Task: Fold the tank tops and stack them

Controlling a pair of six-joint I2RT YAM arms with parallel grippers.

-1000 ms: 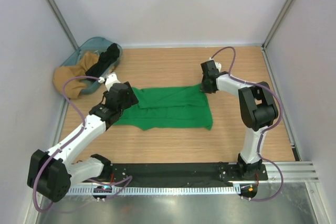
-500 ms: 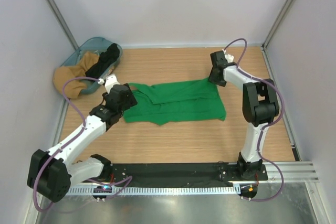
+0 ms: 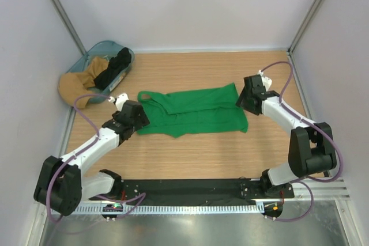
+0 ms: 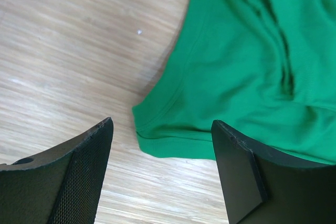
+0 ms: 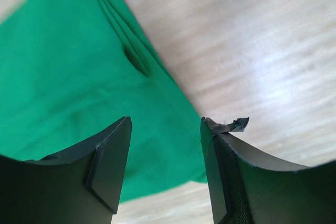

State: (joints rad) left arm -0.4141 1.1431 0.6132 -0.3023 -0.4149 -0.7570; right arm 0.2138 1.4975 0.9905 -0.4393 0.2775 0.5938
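**Position.** The green tank top point(image 3: 196, 110) lies on the desk point(image 3: 190, 159) between the two arms. It is partly doubled over, with ridges running along its upper half. The black tank top point(image 3: 118, 64) sits in the basket point(image 3: 99, 49) at the far left corner, next to a tan cloth point(image 3: 72, 87).

**Fingers.** The left fingers point(image 4: 73, 177) are spread and hold nothing. They hover over the hemmed corner at the garment's left end. The right fingers point(image 5: 107, 166) are also spread and empty, above the right edge, where we note a small pucker in the cloth.

**Step in hand, in our judgement.** Both ends need to be taken up for the next fold.

**Recommendations.**
- Bring each pair down squarely on the hem, close to a corner.
- Pinch every layer there, not the top one alone.
- Lift both ends to the same height and carry them across together, so the edges meet.
- Pull out the ridges before creasing.

**Risk.** Uneven tension may drag the cloth askew across the desk.
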